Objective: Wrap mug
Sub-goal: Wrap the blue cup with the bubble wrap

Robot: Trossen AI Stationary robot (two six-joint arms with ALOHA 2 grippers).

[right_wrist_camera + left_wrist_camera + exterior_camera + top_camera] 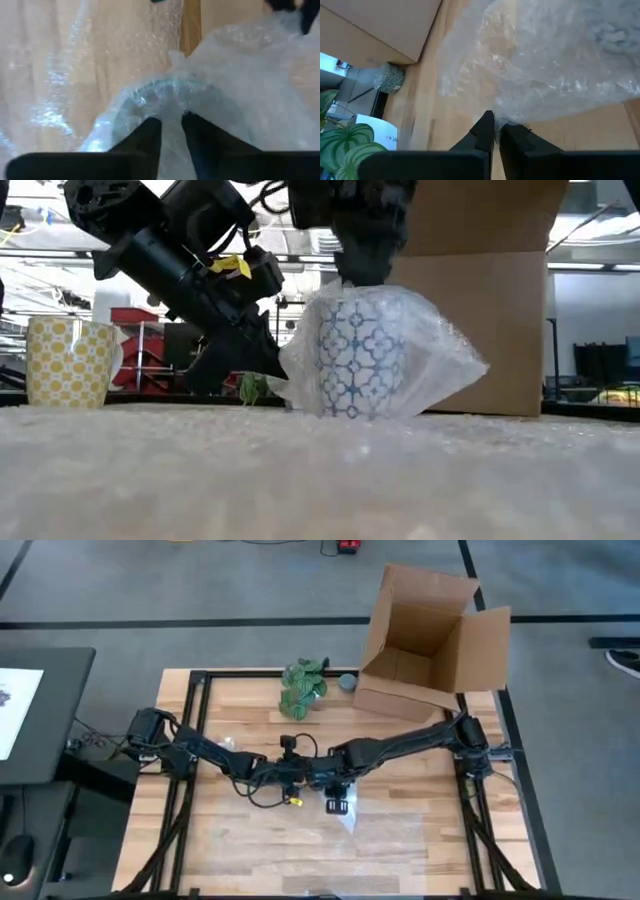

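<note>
1. We see the mug point(352, 358), white with a blue pattern, standing upright near the middle of the wooden bench point(420, 830), swathed in clear bubble wrap point(440, 355).
2. The left gripper point(495, 125) is low beside the mug, its fingers pressed together on an edge of the wrap; in the low view it reaches in at a slant from the mug's left.
3. The right gripper point(171, 125) comes from above, its fingers nearly together, pinching the wrap over the mug's rim.
4. More wrap lies flat on the bench toward the near edge.
5. At the far edge stand an open cardboard box point(430, 640), a green leafy bunch point(303, 685) and a small grey round object point(347, 682).
6. A yellow-patterned cup point(68, 360) shows in the low view, well apart from the mug.
</note>
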